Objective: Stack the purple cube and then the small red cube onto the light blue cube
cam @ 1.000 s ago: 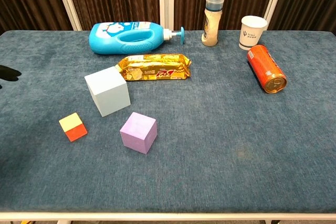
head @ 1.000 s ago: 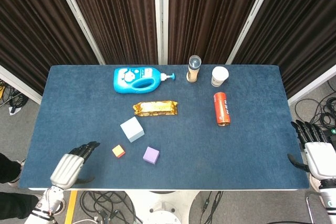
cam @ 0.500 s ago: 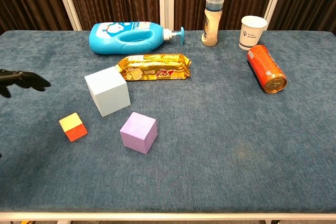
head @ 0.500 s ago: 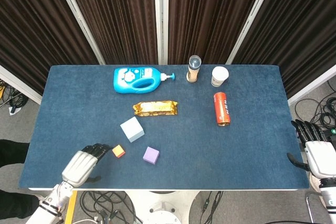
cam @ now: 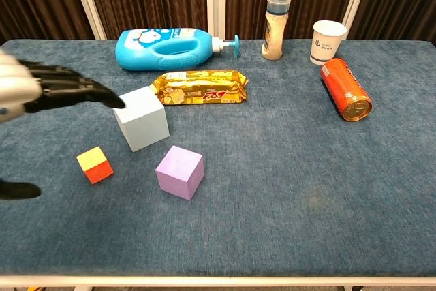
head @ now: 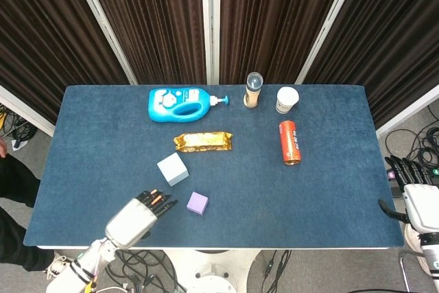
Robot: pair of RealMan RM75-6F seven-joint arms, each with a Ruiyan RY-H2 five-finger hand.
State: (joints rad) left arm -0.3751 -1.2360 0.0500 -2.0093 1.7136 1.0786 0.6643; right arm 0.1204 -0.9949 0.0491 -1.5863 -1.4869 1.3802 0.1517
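At the near edge of the blue tabletop [head: 309, 197], the left hand [head: 134, 217] was seen reaching in, its dark fingers [cam: 82, 90] extended and apart, with nothing held. In the head view they covered the small red cube [cam: 95, 165], which in the chest view lay uncovered on the cloth, its top yellow, with the fingers raised above it. Just to the right of that cube the purple cube [head: 197, 202] rested on the tabletop, apart from the hand. A little farther back stood the light blue cube [head: 173, 169], nothing stacked on it. At the far right, off the table's edge, the right hand [head: 413, 193] was seen with fingers apart and empty. Behind the light blue cube a gold snack packet [head: 203, 141] lay flat, and to its right an orange can [head: 289, 142] lay on its side. Along the far edge were a blue detergent bottle [head: 180, 103] on its side, an upright lidded jar [head: 254, 90] and a white paper cup [head: 287, 99].
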